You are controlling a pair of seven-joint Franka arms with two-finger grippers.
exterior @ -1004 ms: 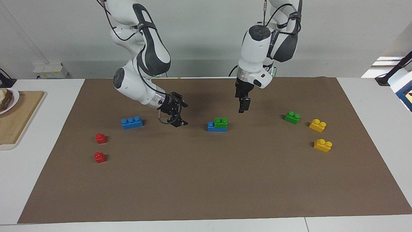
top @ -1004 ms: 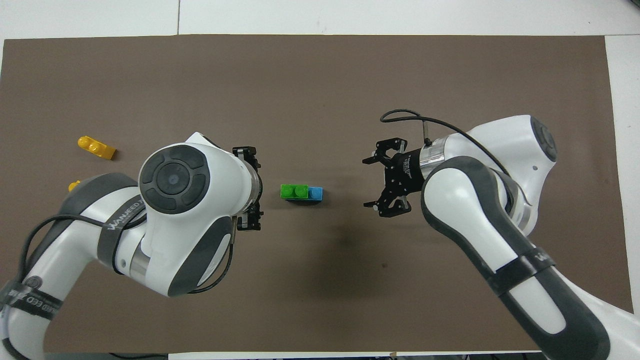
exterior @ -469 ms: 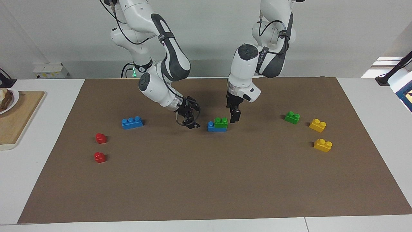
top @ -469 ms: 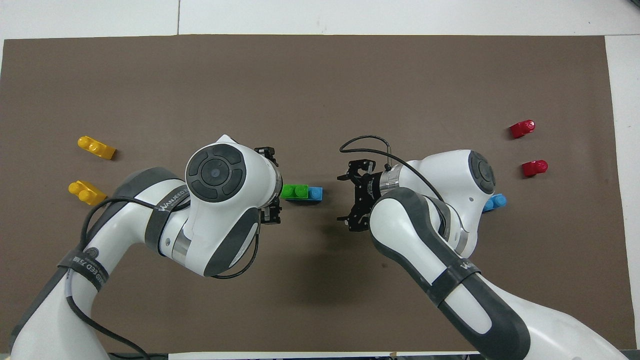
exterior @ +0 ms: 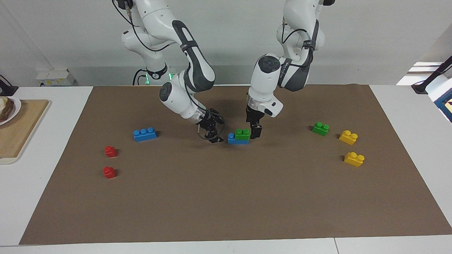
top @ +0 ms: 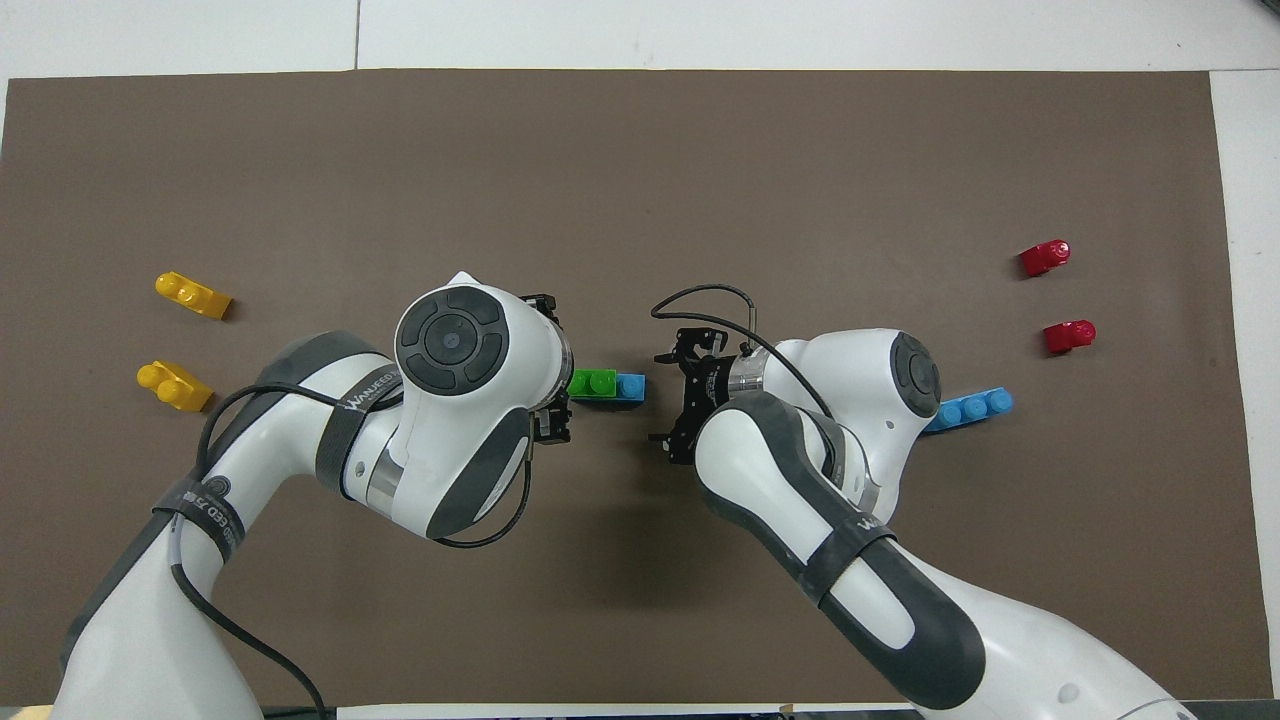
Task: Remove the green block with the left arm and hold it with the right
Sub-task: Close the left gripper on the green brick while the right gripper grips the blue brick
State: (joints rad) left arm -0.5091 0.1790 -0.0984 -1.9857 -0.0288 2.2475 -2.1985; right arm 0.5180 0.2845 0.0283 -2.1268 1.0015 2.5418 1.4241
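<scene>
At mid-bench, the small bright green plastic two-stud block is flanked by the spread left pincer and spread right pincer

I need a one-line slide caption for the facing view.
Left gripper and right gripper flank a green block stacked on a blue brick.

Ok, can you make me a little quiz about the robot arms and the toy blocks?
1. True or false: the green block sits on top of a blue block.
2. Which gripper is beside the green block's end: A) left gripper B) right gripper?
3. Fill in: the loose green block lies next to two ______ blocks.

Key: 1 true; 2 A; 3 yellow.
</scene>
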